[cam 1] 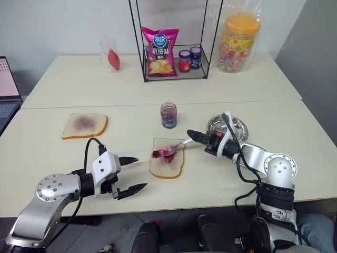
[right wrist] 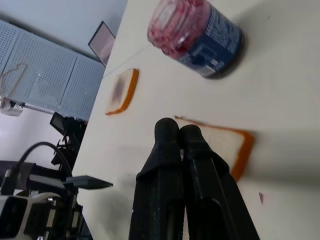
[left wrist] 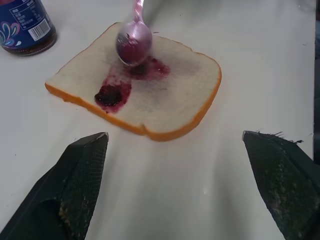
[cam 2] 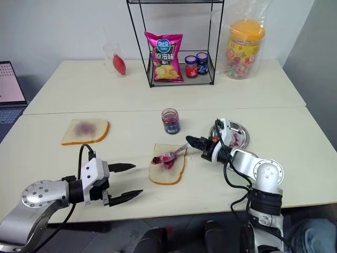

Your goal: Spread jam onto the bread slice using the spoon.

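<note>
Spreading's underway: your right tool (cam 1: 190, 133) grips the spoon (left wrist: 134, 37), bowl on the bread slice (left wrist: 170, 95); drag those jam (left wrist: 111, 94) lumps outward. Left tool (cam 1: 132, 173) hangs released beside the slice.

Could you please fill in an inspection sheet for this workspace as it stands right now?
Surface: pale table, seam across the middle.
Job's things: bread slice with jam lumps and smears; spoon bowl resting on the slice; open jam jar behind it.
Clutter: second stained slice, steel dish, wire rack holding a chips bag and two small lidded jars, candy tub, clear cup.
Grippers: left tool open, empty, beside the slice; right tool shut on the spoon.
Cables: black leads on both arms.
Surroundings: laptop at the left edge, white wall.
</note>
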### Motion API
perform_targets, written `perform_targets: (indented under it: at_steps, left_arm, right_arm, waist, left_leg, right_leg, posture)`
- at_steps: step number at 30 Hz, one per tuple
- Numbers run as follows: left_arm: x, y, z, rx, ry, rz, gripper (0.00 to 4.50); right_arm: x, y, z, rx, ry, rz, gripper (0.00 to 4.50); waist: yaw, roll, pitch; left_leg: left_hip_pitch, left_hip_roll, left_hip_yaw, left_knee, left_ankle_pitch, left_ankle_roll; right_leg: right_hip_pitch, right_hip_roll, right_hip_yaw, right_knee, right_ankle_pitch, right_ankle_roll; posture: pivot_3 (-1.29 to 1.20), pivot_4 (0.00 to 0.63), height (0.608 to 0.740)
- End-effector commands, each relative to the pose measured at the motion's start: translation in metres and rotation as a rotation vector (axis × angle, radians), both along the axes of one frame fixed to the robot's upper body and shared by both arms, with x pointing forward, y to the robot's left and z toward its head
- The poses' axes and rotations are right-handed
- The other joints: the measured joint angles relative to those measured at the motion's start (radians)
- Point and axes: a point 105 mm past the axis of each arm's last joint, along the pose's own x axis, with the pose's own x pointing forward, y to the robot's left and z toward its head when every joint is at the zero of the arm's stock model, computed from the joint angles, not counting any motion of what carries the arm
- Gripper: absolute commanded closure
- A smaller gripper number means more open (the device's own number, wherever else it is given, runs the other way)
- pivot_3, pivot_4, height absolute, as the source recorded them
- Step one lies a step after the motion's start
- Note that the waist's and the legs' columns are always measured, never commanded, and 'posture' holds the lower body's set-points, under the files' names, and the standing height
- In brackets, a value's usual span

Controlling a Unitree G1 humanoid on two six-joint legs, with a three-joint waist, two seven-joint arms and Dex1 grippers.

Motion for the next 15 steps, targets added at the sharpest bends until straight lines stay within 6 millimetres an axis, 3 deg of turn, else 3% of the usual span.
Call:
perform_targets:
  at_steps: [1, 5, 11, 15]
  left_arm:
    - [0.001, 0.004, 0.004, 0.011, -0.042, -0.004, 0.0]
    - [0.001, 0.004, 0.003, 0.011, -0.044, -0.009, 0.0]
    - [0.001, 0.005, 0.002, 0.011, -0.042, -0.007, 0.0]
    - [0.002, 0.004, 0.003, 0.008, -0.044, -0.007, 0.0]
  right_arm:
    - [0.008, -0.002, -0.006, -0.02, 0.007, -0.045, 4.47]
    - [0.007, -0.002, -0.016, -0.06, 0.025, -0.035, 4.47]
    - [-0.006, 0.01, 0.01, 0.053, -0.032, 0.044, 4.47]
    - [-0.008, 0.013, 0.01, 0.066, -0.02, 0.045, 4.47]
  waist:
    - [0.0, 0.0, 0.0]
    - [-0.001, 0.0, 0.0]
    - [-0.001, 0.0, 0.0]
    - [-0.004, 0.0, 0.0]
  left_leg:
    - [0.0, 0.0, 0.0, 0.0, 0.0, 0.0]
    - [0.0, 0.0, 0.0, -0.001, 0.0, 0.0]
    - [0.0, 0.0, 0.0, -0.001, 0.0, 0.0]
    - [0.0, 0.0, 0.0, -0.001, 0.0, 0.0]
  right_leg:
    - [0.0, 0.0, 0.0, 0.0, 0.0, 0.0]
    - [0.0, 0.0, 0.0, 0.0, 0.0, 0.0]
    - [0.0, 0.0, 0.0, 0.001, 0.0, 0.0]
    - [0.0, 0.0, 0.0, 0.001, 0.0, 0.0]
  posture:
    - [0.0, 0.15, 0.74]
    - [0.0, 0.15, 0.74]
    - [0.0, 0.15, 0.74]
    - [0.0, 0.15, 0.74]
